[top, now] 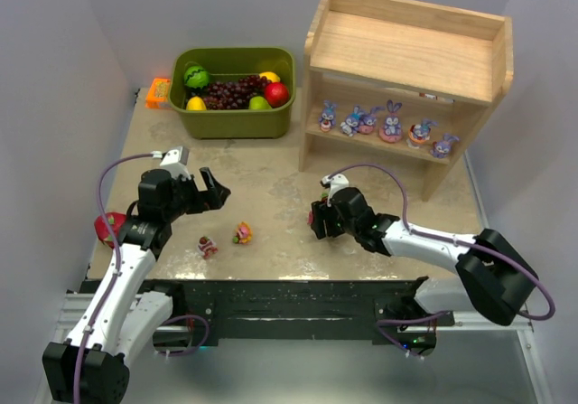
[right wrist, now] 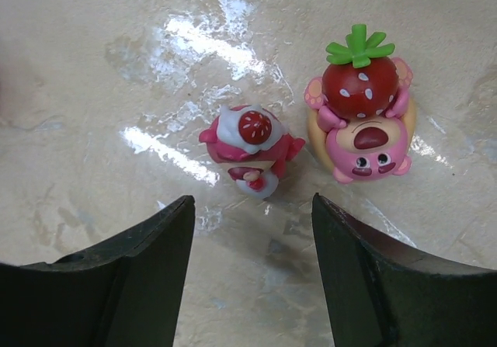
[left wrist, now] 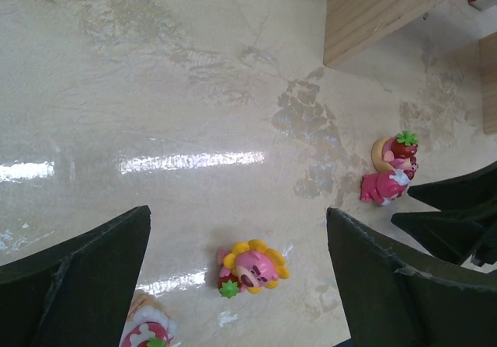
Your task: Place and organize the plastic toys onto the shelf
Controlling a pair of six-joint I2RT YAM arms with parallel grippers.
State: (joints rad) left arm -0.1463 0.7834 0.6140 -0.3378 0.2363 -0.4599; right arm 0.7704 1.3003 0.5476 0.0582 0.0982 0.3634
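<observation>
Right wrist view had my right end effector point(right wrist: 250, 227) spread wide and empty. Its two dark fingers framed the lower part of the frame, with the cream-topped bear point(right wrist: 250, 149) just above the gap and the strawberry-topped bear point(right wrist: 361, 126) just beside it, toward the upper right. I judged that line-up deliberate: the gap sat under the cream-topped one so that a straight descent would take it alone (the neighbour looked near enough to get nudged, though).

In the top external view a row of blue bunnies point(top: 388, 122) stood on the lower tier of the shelf point(top: 406, 56) at upper right. Its top tier was bare, and I guessed it was being kept for the pink bears.

My left end effector point(left wrist: 239, 219) hung wide and empty too, over the flower bear point(left wrist: 252, 265) on the worktop point(left wrist: 155, 91) at lower centre of its own view. A fourth bear point(top: 207, 247) sat near that one.
</observation>
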